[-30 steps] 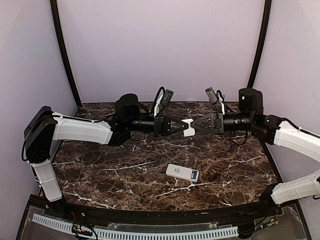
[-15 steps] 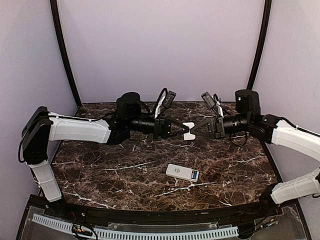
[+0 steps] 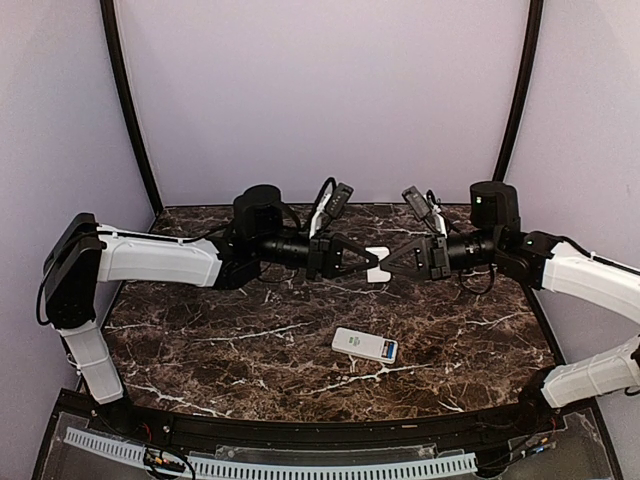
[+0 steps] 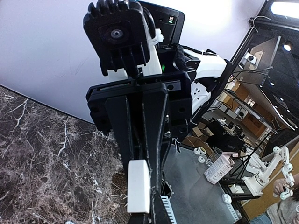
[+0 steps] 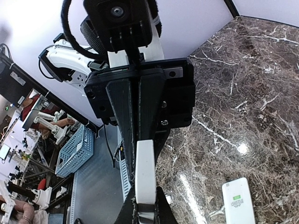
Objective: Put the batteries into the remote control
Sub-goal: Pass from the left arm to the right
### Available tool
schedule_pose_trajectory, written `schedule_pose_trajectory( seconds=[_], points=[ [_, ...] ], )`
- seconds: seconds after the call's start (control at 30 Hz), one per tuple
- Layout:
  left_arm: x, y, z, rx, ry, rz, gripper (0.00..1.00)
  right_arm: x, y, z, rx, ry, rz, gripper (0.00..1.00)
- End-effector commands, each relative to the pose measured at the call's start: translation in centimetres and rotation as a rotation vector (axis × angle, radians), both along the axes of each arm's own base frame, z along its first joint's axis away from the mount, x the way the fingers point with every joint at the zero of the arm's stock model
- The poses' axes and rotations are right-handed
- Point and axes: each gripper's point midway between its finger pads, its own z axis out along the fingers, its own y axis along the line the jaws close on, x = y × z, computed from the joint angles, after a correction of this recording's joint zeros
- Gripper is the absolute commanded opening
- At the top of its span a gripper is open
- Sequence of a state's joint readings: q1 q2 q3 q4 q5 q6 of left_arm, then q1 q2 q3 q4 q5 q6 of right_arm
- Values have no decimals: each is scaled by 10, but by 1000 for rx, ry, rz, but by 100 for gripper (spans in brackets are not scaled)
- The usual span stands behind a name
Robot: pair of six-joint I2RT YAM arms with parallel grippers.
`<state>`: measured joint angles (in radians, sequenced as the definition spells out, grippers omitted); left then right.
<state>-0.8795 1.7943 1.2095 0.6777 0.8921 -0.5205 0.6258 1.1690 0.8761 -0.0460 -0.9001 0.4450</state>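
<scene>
now, remote control (image 3: 365,346) lies apart from right gripper (image 3: 386,266).

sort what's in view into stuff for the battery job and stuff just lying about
For the job: remote control on the table; small white cover piece, gripped by left hand and right hand.
Lying about: blue basket, small carton, both off the table.
</scene>
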Motion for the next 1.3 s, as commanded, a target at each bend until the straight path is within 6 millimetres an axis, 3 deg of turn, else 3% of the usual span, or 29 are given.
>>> schedule_pose_trajectory(
  seconds=[0.0,0.13,0.23,0.33,0.67,0.7,0.83,0.93,1.03,1.1,1.27],
  points=[
    [11,-2,6,0,-26,58,0,-16,6,4,32,13,78,0],
    [17,-1,2,17,-37,100,2,-14,5,1,26,28,58,0],
    [29,4,-9,67,-65,178,25,-10,-1,-11,5,68,11,0],
    [38,9,-20,117,-102,234,38,-1,-8,-24,-3,120,-45,0],
    [43,16,-47,206,-151,258,48,12,-20,-53,-24,228,-134,0],
    [44,18,-54,234,-172,270,50,13,-22,-56,-37,234,-144,0],
    [39,36,-117,487,-426,247,67,14,-38,-77,-94,295,-211,0],
    [10,51,-173,674,-694,51,83,11,-48,-99,-125,370,-245,0],
    [-2,54,-201,748,-792,-54,89,9,-54,-117,-146,416,-272,0],
    [-4,51,-209,750,-824,-112,97,9,-55,-121,-146,419,-281,0],
    [5,41,-227,778,-868,-168,99,7,-57,-130,-159,431,-285,0]
  ],
)
